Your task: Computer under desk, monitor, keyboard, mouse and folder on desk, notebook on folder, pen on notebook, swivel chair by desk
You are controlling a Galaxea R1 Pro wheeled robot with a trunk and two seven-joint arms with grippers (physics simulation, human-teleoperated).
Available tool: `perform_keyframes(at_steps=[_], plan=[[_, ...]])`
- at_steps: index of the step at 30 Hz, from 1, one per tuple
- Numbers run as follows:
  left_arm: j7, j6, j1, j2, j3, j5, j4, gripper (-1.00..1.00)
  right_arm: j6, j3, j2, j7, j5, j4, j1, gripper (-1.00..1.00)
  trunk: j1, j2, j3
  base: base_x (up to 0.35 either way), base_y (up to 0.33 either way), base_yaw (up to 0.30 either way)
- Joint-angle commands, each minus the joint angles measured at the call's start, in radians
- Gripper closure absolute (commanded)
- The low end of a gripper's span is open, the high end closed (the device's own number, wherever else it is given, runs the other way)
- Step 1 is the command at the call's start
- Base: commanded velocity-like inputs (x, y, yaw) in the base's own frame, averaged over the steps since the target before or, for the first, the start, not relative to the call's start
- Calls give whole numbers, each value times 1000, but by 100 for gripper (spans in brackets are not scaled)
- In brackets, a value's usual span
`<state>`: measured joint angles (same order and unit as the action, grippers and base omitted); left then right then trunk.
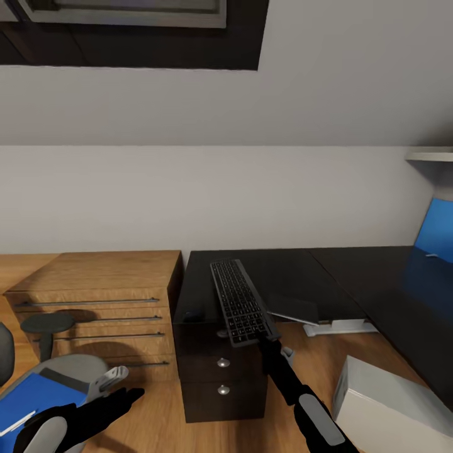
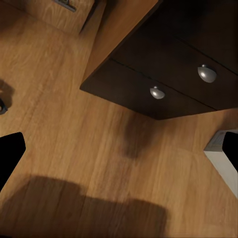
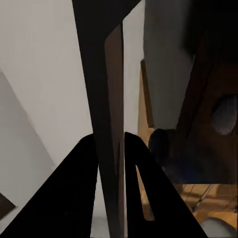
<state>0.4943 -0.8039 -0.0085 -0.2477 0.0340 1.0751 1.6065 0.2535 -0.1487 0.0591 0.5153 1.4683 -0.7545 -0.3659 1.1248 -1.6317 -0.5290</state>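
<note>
My right gripper (image 1: 267, 340) is shut on the near end of the black keyboard (image 1: 239, 301), holding it tilted above the left end of the dark desk (image 1: 352, 277). In the right wrist view the keyboard (image 3: 105, 89) runs edge-on between the two black fingers (image 3: 82, 183). The monitor's blue screen (image 1: 436, 229) shows at the right edge, over the desk. The blue folder (image 1: 30, 397) lies on the grey swivel chair (image 1: 75, 368) at lower left, with a white pen-like strip on it. My left gripper (image 1: 123, 385) hovers open beside the chair, fingers (image 2: 10, 154) spread over bare floor.
A dark drawer unit (image 1: 220, 368) with round knobs (image 2: 157, 92) stands under the desk's left end, beside a wooden dresser (image 1: 94, 296). A white computer case (image 1: 390, 402) sits on the wood floor at lower right. A white bar (image 1: 336, 326) lies below the desk.
</note>
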Motion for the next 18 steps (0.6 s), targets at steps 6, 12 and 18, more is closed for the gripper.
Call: perform_keyframes(at_steps=[6, 12, 18], plan=[[12, 4, -1, -2, 24, 9, 1, -100, 5, 0, -2, -46, 7, -63, 6, 100, -23, 42, 18, 0, 0, 0], [12, 5, -1, -2, 28, 9, 1, -100, 5, 0, -3, -142, 6, -205, 84, 100, -46, 84, 37, 0, 0, 0], [12, 6, -1, -1, 44, 8, 6, -100, 10, 0, -5, -193, 7, -308, 146, 100, -69, 126, 55, 0, 0, 0]])
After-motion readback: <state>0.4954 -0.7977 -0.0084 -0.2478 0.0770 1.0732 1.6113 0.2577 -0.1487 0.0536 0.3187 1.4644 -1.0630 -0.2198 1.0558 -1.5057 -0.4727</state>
